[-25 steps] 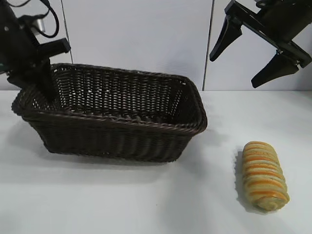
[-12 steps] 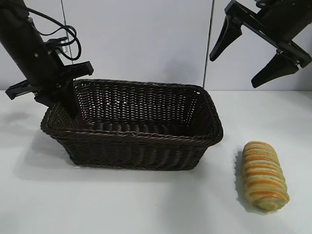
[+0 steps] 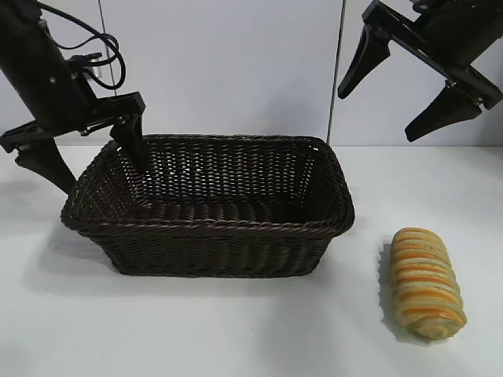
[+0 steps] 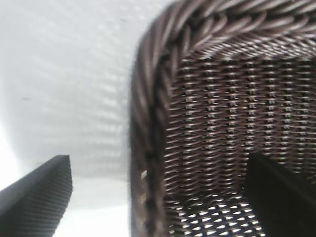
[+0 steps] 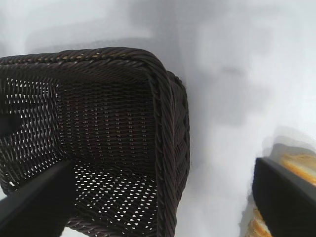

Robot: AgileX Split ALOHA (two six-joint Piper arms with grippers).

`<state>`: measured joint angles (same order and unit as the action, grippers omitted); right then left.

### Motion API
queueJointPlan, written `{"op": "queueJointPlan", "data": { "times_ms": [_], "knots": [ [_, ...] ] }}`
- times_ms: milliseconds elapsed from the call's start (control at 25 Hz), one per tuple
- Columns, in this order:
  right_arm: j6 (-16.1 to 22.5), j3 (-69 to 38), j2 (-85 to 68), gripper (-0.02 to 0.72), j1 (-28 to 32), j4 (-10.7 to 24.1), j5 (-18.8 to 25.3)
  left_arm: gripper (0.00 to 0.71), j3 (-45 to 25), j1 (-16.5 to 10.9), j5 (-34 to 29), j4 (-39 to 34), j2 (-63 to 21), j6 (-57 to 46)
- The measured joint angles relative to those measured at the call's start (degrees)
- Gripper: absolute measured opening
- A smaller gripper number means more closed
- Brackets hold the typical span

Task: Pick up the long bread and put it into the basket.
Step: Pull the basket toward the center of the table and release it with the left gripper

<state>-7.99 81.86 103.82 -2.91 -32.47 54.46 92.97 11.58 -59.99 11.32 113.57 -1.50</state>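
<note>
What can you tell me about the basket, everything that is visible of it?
The basket is rectangular, woven of dark-brown wicker, with sloping sides and a braided rim. It stands upright on the white table and is empty. The open left gripper straddles its left end wall, one finger inside, one outside. The long bread lies apart, to its right.

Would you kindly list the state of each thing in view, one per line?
Bread: lying on the table, right of the basket, untouched.
Basket: upright, empty.
Left gripper: open, straddling the basket's left rim.
Right gripper: open, raised behind the bread.
</note>
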Motion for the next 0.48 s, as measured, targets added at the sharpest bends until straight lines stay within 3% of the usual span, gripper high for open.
{"op": "queueJointPlan", "data": {
  "times_ms": [280, 480],
  "knots": [
    [0.0, 0.0, 0.0, 0.695, 0.0, 0.0, 0.0, 0.694, 6.8, 0.0, -3.6, -2.2, -0.8, -0.5],
    [0.0, 0.0, 0.0, 0.695, 0.0, 0.0, 0.0, 0.694, 10.1, -0.3, -6.0, -10.8, -0.8, -0.7]
  ]
}}
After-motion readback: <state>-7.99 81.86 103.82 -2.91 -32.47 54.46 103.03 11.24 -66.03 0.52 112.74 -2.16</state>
